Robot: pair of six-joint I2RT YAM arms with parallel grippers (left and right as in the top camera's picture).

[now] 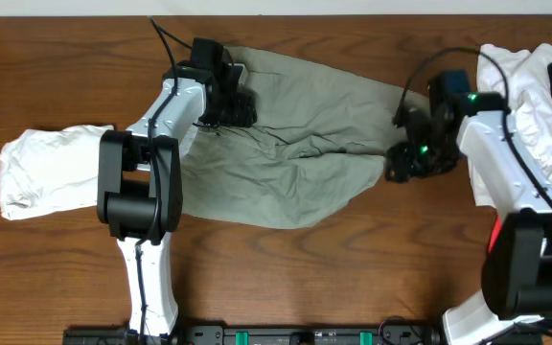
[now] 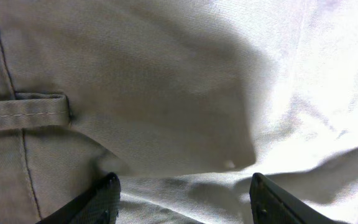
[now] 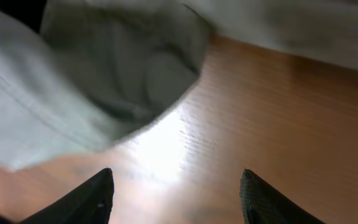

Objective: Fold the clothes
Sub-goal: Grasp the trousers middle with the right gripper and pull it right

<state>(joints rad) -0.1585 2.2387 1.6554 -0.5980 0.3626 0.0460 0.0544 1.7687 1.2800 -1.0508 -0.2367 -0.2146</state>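
**Mia:** How many things can you see from there?

**Me:** I count one left arm (image 1: 151, 144) and one right arm (image 1: 506, 153), so two. There is one pair of khaki shorts (image 1: 295, 177) and one white cloth (image 1: 41, 168). There is also one pile (image 1: 530, 91) of white and black clothes (I can't count the pieces in it).

**Mia:** Where are the shorts?

**Me:** They lie flat in the middle of the brown table (image 1: 353, 278), a bit toward the far side. The top edge of the shorts is close to the far edge of the table.

**Mia:** Is there room to move?

**Me:** Yes, there is bare wood on the near side, between my two arms. The white cloth is on the left, and my left arm hides its right end. The pile sits at the far right corner and runs off the picture.

**Mia:** Which way do the shorts point?

**Me:** The long way goes left to right. I see a belt loop (image 2: 23, 112) at the left end, so the waist is there. The legs point right.

**Mia:** And your grippers?

**Me:** The left gripper (image 2: 183, 186) is spread wide over the waist and holds nothing. The right gripper (image 3: 176, 177) is spread wide too, over bare wood. It is just beside the right edge of the shorts, and it is empty.
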